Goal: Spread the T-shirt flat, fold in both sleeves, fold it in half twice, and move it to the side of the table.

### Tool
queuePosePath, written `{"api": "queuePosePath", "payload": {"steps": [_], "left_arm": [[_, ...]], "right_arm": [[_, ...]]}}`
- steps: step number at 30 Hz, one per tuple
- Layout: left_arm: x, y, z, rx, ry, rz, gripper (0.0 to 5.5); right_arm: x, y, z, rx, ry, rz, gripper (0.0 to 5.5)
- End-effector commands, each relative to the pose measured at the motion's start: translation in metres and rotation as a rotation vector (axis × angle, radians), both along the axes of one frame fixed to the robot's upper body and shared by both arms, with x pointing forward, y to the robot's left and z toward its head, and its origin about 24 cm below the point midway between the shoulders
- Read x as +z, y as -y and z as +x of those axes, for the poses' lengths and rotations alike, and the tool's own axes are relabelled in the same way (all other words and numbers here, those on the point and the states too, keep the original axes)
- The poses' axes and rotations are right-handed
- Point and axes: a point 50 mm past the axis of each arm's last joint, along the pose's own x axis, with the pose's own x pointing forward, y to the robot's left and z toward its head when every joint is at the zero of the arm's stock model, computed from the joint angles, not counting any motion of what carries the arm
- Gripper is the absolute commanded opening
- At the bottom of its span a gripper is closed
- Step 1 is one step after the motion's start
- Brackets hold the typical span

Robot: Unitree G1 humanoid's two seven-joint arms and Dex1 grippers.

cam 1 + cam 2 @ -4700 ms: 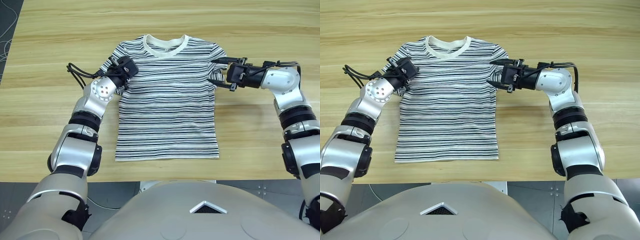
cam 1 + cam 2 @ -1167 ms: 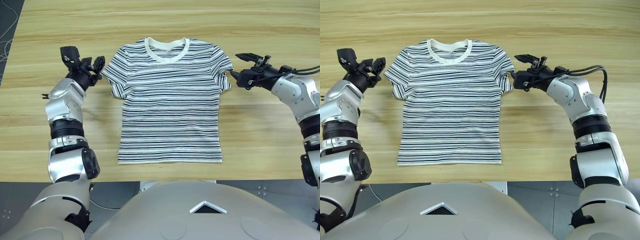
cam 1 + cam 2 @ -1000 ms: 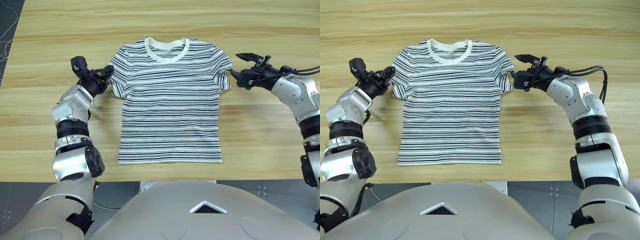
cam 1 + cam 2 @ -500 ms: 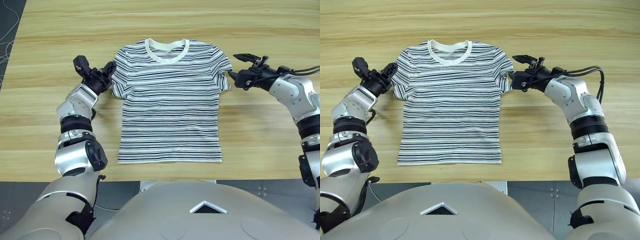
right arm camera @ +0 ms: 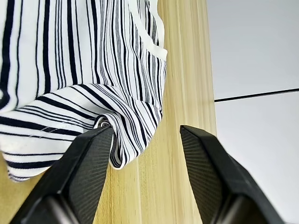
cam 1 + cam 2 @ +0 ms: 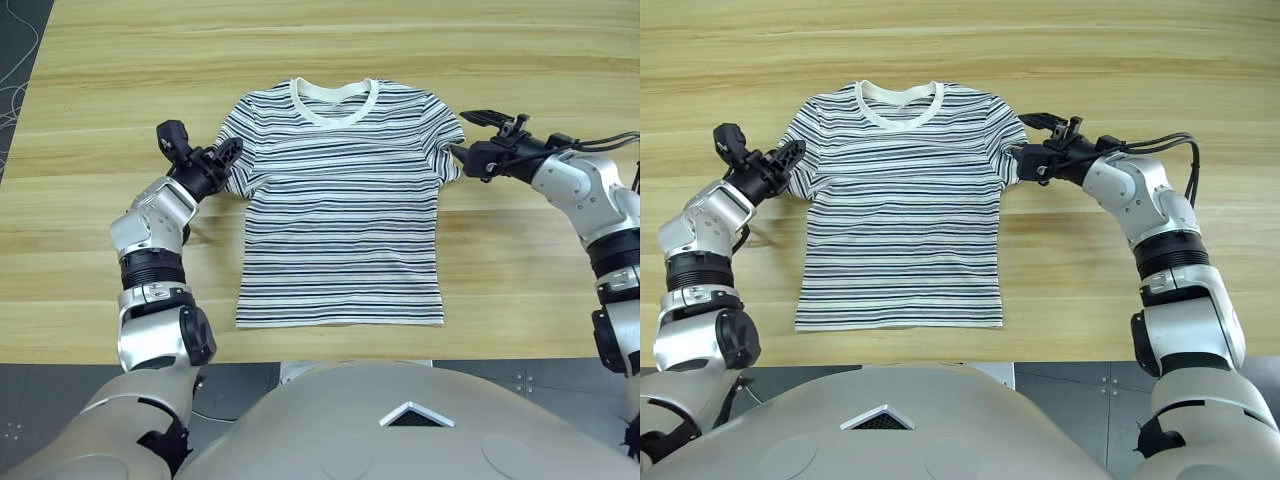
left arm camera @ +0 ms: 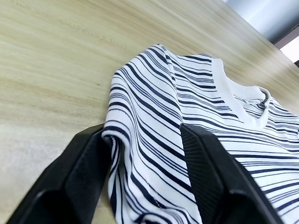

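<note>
t-shirt (image 6: pixel 340 200) is found spread flat, face up, at the centre of the counter (image 6: pixel 520 260), collar toward 12 o'clock and hem toward 6 o'clock. left end effector (image 6: pixel 205 150) is placed at the shirt's 10 o'clock, fingers apart, with the left sleeve (image 6: pixel 232 170) lying between them. right end effector (image 6: pixel 458 132) is placed at 2 o'clock, fingers likewise apart astride the right sleeve (image 6: pixel 447 160). nothing is clamped yet.

sleeve folding is judged to be the step in hand. it is recommended that each hem be pinched through both layers near its outer edge, lifted only slightly, and carried inward toward the shirt's midline. both sides should be matched so the body panel is not dragged or skewed. the rumpled right sleeve edge should be smoothed as it is laid down.

it cannot be determined whether either lower finger sits beneath the fabric or rests on top. the curled underside of the right sleeve is hidden. the counter's edges at 3 and 12 o'clock are cut off.
</note>
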Motion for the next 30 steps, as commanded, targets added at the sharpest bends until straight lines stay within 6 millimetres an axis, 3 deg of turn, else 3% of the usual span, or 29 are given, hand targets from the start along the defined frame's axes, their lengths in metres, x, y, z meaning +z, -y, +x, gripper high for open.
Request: {"api": "queuePosePath", "payload": {"steps": [1,4,18,24,30], "left_arm": [[-0.043,0.009,-0.036,0.011,-0.258,-0.023,2.65],[-0.043,0.009,-0.034,0.02,-0.25,-0.034,2.65],[-0.053,0.012,-0.026,0.044,-0.244,-0.079,0.14],[-0.044,0.011,-0.017,0.049,-0.195,-0.087,0.14],[-0.022,0.011,-0.002,0.035,-0.065,-0.104,0.14]], "right_arm": [[0.0,-0.001,0.0,-0.007,-0.01,0.005,2.66],[-0.001,-0.001,0.0,-0.005,-0.013,0.005,2.66],[-0.007,-0.002,0.0,-0.021,-0.02,0.006,2.66],[-0.007,-0.003,0.002,-0.021,-0.015,0.01,2.66],[-0.012,-0.011,0.002,0.001,-0.042,0.004,2.66]]}}
